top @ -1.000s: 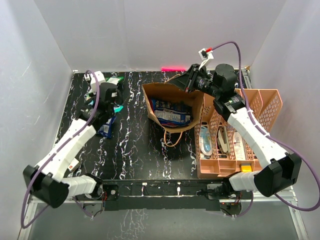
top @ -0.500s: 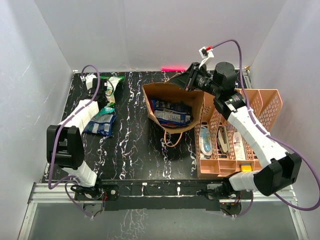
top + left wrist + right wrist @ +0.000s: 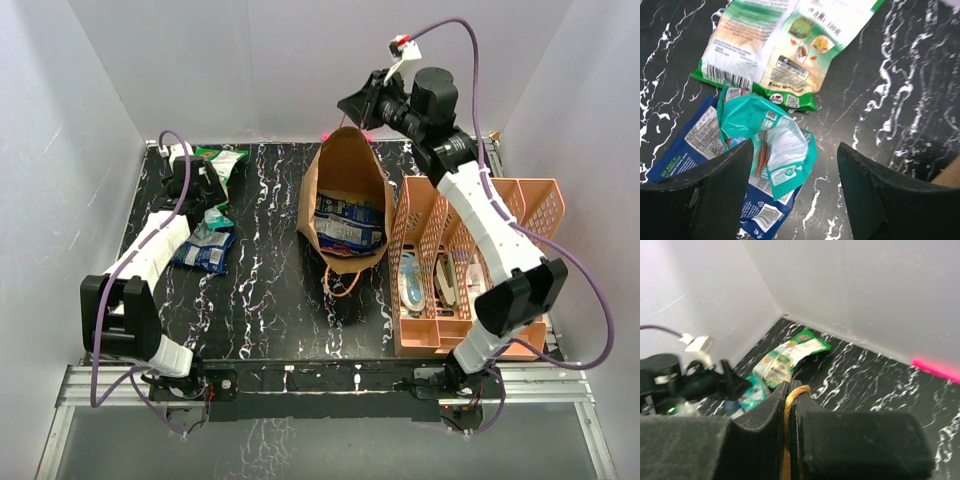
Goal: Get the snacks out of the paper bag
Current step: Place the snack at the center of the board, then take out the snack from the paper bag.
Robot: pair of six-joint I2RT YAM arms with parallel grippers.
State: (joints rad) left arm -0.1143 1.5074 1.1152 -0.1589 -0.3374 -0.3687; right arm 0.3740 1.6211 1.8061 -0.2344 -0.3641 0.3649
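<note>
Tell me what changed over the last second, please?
The left gripper opened and let go of the teal packet, which now lies on the blue packet. The right gripper, shut on the handle, rose and pulled the paper bag up taller. Staying put: the packets inside the bag, the green-white packet and the pink organiser.

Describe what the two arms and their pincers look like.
Both the left arm and the right arm have white link shells joined by bulky black joints. A purple cable loops along each. The left pincer and the right pincer have thick matte black fingers. A small red-and-white connector sits on the right arm's cable.
</note>
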